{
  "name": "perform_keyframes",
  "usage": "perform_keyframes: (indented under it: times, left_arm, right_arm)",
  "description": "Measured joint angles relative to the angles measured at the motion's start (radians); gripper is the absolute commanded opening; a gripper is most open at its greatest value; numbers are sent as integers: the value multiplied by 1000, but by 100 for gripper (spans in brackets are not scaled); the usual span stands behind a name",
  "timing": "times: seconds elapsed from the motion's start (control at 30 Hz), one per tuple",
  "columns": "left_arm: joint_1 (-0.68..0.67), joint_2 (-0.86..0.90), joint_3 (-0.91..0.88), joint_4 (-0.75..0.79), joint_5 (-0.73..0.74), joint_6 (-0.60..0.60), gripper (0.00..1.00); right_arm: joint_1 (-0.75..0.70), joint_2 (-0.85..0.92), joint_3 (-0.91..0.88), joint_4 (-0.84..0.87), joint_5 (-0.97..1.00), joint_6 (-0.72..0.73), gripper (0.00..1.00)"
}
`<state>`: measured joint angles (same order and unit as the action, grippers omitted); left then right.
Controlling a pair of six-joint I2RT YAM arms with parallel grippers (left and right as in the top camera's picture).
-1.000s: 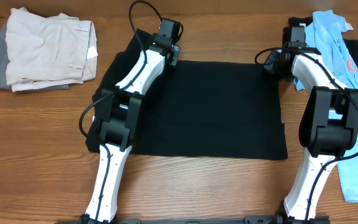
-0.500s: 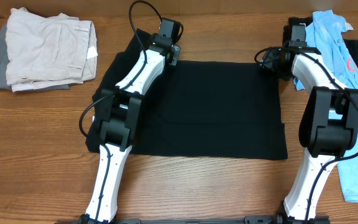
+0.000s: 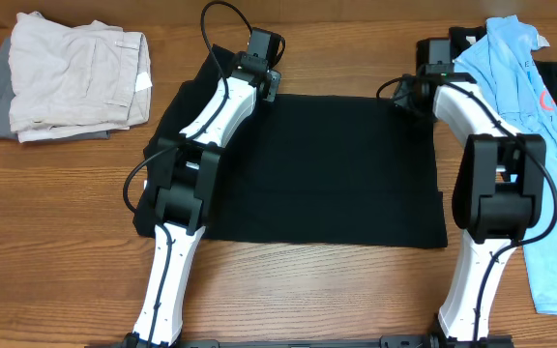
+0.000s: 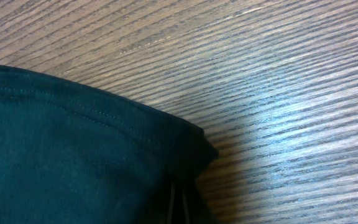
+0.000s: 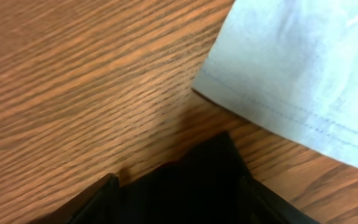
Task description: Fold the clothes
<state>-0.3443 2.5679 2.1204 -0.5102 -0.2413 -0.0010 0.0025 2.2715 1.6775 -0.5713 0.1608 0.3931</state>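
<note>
My left gripper is closed on the far left corner of the black shirt. On its wrist camera the stitched hem gathers up to the bottom of the picture, and the fabric covers the fingers almost wholly (only a thin dark slit shows there).

My right gripper sits at the shirt's far right corner. Its fingers seem to stand apart, with a peak of the shirt rising between them. It is black on black, so I cannot tell whether either one touches the cloth. Just beyond that peak lies the hem of the light blue polo.

The shirt is spread flat over the middle of the worktop, its left side hidden under my left arm. The polo runs down the right edge and is cut off there. A beige pile lies at the far left corner.
</note>
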Motion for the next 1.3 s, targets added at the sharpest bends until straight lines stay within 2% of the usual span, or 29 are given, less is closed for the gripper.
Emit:
perform_keyframes:
  times: [0.13, 0.17, 0.27, 0.37, 0.53, 0.9, 1.3]
  left_arm:
    - [0, 0, 1, -4, 2, 0, 5]
    - [0, 0, 1, -5, 2, 0, 5]
    - [0, 0, 1, -5, 2, 0, 5]
    - [0, 0, 2, -5, 2, 0, 5]
    - [0, 0, 2, -6, 2, 0, 4]
    - [0, -5, 7, -35, 7, 0, 4]
    - [0, -89, -7, -149, 40, 0, 4]
  right_arm:
    - [-1, 8, 2, -6, 55, 10, 62]
    - [-3, 10, 3, -7, 62, 11, 59]
    - [-4, 11, 4, -12, 80, 10, 41]
    - [-5, 11, 4, -18, 89, 3, 30]
    - [-5, 11, 5, -21, 90, -4, 4]
    - [-5, 11, 6, -34, 114, 22, 4]
    - [-23, 3, 11, -105, 147, 58, 4]
